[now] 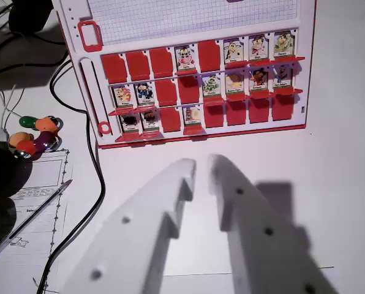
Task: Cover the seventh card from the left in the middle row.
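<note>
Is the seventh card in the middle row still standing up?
Yes, the seventh card is up: its picture shows above the red hinge, unlike the flat red cards nearby. The white fingers hang above the table, away from the board.

The game board (195, 73) is red-framed with a white face and lies flat on the desk (342, 184), its three rows of card flaps nearest the camera. In the middle row, the seventh card (259, 78) from the wrist view's left stands open, showing a small cartoon portrait with a name strip beneath, between two other upright portrait cards.
</note>
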Robot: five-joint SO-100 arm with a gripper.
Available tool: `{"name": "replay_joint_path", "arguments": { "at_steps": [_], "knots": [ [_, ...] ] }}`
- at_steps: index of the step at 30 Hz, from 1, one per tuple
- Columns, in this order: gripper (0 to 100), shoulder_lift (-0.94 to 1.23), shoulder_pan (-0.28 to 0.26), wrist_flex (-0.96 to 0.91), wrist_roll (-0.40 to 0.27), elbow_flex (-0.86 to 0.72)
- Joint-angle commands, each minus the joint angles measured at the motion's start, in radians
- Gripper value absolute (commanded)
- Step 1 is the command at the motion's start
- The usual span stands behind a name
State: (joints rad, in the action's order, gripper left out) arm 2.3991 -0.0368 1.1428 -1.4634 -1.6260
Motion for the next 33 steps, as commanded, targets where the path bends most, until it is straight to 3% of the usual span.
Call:
{"name": "replay_joint_path", "arguments": {
  "at_steps": [1, 21, 33],
  "knots": [
    [2, -0.018, 0.026, 0.015, -0.002, 0.097],
    [2, -0.249, 0.069, 0.112, 0.038, 0.339],
    [2, -0.543, 0.123, 0.195, 0.077, 0.592]
  ]
}}
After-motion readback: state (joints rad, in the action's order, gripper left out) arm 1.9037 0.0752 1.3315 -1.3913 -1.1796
